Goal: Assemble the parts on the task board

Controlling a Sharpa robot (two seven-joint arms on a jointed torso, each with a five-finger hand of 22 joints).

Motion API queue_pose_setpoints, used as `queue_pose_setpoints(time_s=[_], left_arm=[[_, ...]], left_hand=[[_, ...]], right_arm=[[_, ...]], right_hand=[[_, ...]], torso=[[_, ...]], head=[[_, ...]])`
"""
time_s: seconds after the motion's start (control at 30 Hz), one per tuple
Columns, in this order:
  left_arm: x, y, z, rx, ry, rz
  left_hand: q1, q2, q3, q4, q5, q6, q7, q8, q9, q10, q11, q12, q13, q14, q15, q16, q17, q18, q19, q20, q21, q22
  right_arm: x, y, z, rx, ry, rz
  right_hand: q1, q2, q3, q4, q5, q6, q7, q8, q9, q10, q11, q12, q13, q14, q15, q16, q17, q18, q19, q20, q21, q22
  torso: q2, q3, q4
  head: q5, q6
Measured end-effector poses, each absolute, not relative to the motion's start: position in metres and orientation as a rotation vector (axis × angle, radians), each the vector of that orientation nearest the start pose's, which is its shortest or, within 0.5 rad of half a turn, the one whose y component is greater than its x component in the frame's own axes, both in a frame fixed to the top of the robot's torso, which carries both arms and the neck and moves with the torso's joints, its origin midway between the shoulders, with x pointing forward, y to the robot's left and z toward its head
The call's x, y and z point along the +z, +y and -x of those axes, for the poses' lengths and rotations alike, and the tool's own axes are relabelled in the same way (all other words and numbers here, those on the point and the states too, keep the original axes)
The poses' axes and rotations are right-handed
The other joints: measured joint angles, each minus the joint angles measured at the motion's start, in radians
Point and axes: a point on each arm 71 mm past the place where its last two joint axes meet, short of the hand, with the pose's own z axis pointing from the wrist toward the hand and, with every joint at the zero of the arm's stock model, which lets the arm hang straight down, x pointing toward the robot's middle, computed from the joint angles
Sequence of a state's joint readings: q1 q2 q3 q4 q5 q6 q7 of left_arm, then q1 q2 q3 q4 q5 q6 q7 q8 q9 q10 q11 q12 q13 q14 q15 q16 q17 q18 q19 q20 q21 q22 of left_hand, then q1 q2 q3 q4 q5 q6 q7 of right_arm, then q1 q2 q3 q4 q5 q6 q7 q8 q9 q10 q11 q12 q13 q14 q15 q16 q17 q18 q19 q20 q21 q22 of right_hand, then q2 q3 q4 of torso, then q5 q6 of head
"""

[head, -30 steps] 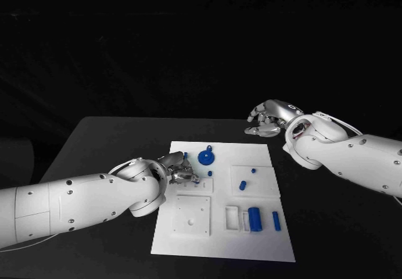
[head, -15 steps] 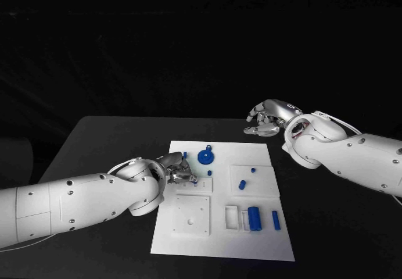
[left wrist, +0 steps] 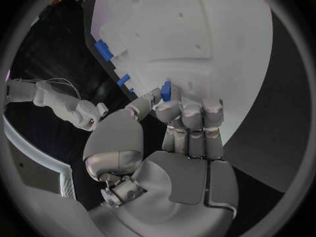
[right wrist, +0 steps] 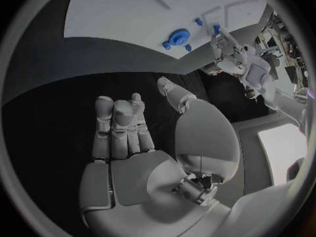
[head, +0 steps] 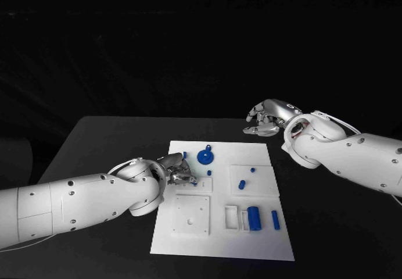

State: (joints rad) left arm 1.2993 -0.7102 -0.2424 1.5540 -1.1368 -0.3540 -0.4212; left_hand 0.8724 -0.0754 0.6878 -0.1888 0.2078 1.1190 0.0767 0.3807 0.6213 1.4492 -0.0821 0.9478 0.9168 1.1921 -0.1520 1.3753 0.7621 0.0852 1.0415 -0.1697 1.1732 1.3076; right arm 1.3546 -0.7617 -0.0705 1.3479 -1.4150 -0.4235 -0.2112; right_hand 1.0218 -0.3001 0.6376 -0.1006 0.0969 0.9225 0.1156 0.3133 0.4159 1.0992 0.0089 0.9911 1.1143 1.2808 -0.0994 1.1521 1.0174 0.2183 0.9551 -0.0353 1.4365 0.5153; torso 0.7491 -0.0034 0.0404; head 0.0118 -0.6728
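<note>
Barely shifted, left hand (head: 178, 170) (fingers curled) pinches blue part (left wrist: 166, 91).

Light falls from above onto the white task board (head: 222, 200), which glows bright against the black table (head: 109, 139) and the unlit dark behind it. The silver hands carry soft highlights. Both wrist views are fisheye circles, their straight edges bent, blurred toward the rim.

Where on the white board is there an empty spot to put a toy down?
The task board is bare along its near edge. It is crowded further up, by the blue parts and the left hand.
</note>
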Motion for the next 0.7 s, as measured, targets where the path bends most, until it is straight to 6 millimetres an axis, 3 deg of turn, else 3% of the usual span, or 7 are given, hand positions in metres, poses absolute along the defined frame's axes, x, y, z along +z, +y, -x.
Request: queue_pose_setpoints(time_s=[0.47, 0.7], left_arm=[[-0.2217, 0.1494, -0.4700, -0.553, 1.960, 0.146], [-0.2219, 0.1492, -0.4700, -0.549, 1.963, 0.138]], left_hand=[[0.006, -0.006, 0.001, 0.006, -0.019, 0.004, -0.004, 0.000, 0.001, 0.000, 0.000, 0.000, -0.001, 0.002, -0.002, 0.004, -0.002, 0.001, -0.004, -0.003, 0.000, 0.000], [0.010, -0.012, -0.002, 0.015, -0.061, 0.007, -0.007, 0.006, 0.001, 0.000, 0.000, 0.004, -0.004, 0.006, -0.005, 0.004, -0.005, 0.002, -0.004, -0.003, 0.004, 0.000]], right_arm=[[-0.1200, -0.2207, -0.5425, 0.470, 1.484, 0.005], [-0.1201, -0.2207, -0.5425, 0.470, 1.485, 0.006]], right_hand=[[0.000, 0.000, 0.000, 0.000, 0.004, 0.001, -0.001, 0.000, 0.000, 0.000, 0.000, 0.000, -0.001, 0.000, 0.000, 0.000, 0.000, 0.000, 0.000, 0.000, 0.000, 0.001], [0.000, 0.000, -0.003, 0.003, 0.004, 0.001, -0.001, 0.000, 0.000, 0.000, 0.000, 0.000, -0.001, 0.000, 0.000, -0.004, 0.000, 0.000, 0.000, 0.000, 0.000, 0.001]], torso=[[0.000, -0.0002, 0.0005], [0.000, -0.0003, 0.0007]], head=[[-0.002, -0.001], [-0.002, -0.001]])
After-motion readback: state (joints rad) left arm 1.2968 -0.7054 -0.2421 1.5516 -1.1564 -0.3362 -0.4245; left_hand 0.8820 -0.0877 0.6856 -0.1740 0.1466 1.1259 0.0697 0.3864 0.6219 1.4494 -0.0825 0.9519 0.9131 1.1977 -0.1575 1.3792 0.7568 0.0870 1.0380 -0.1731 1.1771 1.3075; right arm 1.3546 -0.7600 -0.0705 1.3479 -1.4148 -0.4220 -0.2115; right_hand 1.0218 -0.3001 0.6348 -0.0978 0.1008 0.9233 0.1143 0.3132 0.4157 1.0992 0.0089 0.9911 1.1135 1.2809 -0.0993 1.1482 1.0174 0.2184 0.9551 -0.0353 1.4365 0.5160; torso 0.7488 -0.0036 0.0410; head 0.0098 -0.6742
